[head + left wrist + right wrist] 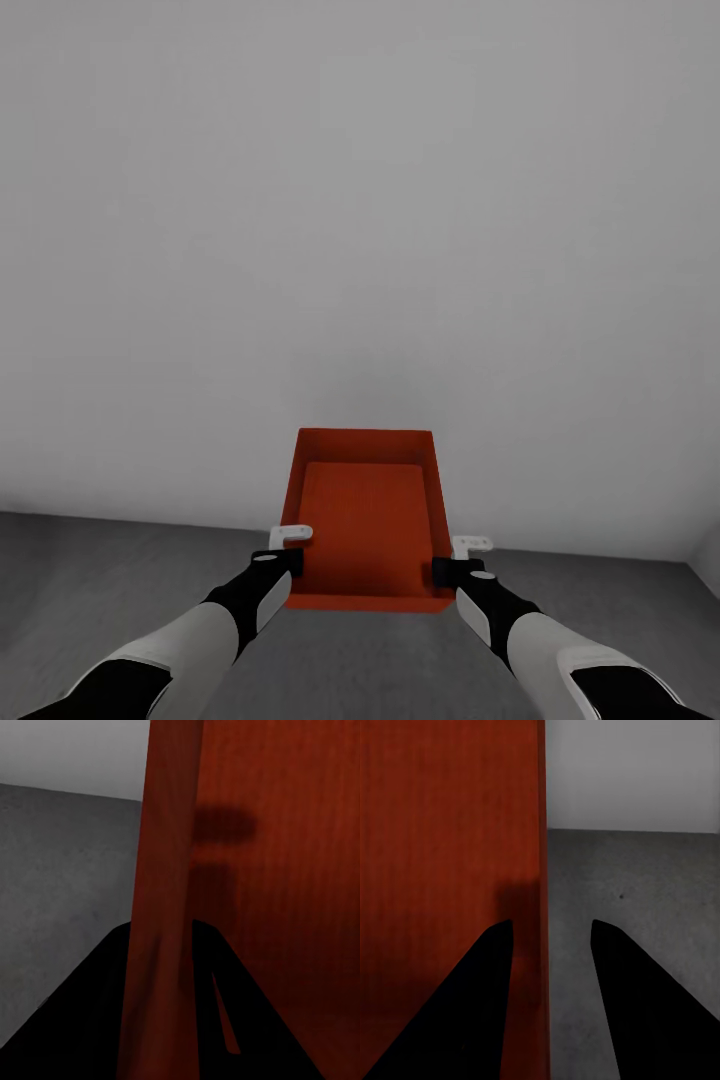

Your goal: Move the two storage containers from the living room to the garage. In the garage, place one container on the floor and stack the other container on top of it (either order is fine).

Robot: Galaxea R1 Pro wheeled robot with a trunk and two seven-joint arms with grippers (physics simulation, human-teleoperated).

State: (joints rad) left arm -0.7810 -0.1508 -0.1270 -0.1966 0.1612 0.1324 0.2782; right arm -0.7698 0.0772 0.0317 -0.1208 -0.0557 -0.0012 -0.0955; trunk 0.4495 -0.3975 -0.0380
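Low at centre frame, we hold an orange-red, thin-walled rectangular open-top storage container (pixel 367 520) aloft, left end effector (pixel 283 556) and right end effector (pixel 452 564) each clamped on a side wall. Carrying step; next, lower it onto the dark grey concrete floor (pixel 90 570).

Light is even and diffuse, source not evident; the pale wall (pixel 360 220) grades smoothly from darker at the top to brighter near the floor (pixel 100 580), no glare. In the left wrist view a soft-edged shadow falls on the container (pixel 285 870) inner face. Renders look slightly soft, the close wrist views most; fingers (pixel 457 1020) show as flat black silhouettes.
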